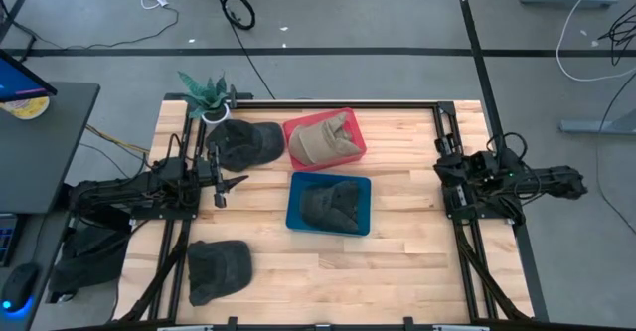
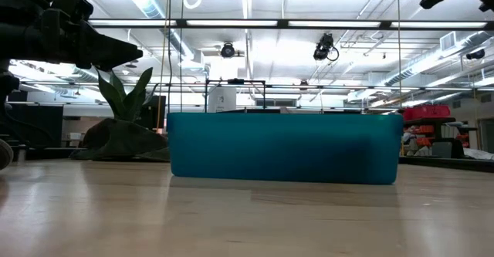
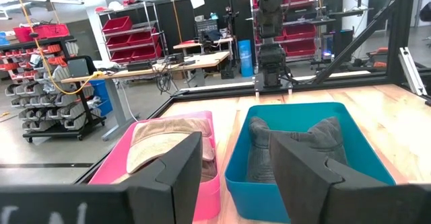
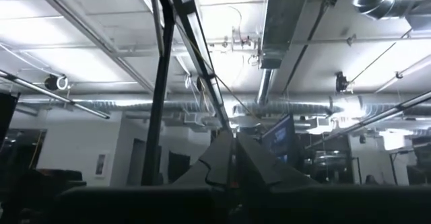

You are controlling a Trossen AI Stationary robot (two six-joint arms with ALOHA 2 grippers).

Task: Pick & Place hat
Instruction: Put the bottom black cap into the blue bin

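A dark grey hat (image 1: 330,208) lies in the blue bin (image 1: 298,217) at the table's middle, also seen in the left wrist view (image 3: 296,150). A tan hat (image 1: 323,140) lies in the pink bin (image 1: 350,157) just beyond it. Two more dark hats rest flat on the wood: one at the far left (image 1: 243,144), one at the near left (image 1: 219,269). My left gripper (image 1: 229,190) stands open at the table's left, level, pointing at the bins, with nothing between its fingers (image 3: 172,177). My right gripper (image 1: 452,172) is shut and empty at the right edge, tipped up toward the ceiling (image 4: 234,158).
A potted plant (image 1: 206,94) stands at the far left corner, beside the far dark hat. Black frame rails (image 1: 444,132) run along the table's left and right sides. Bare wood (image 1: 407,261) lies to the near and right of the blue bin.
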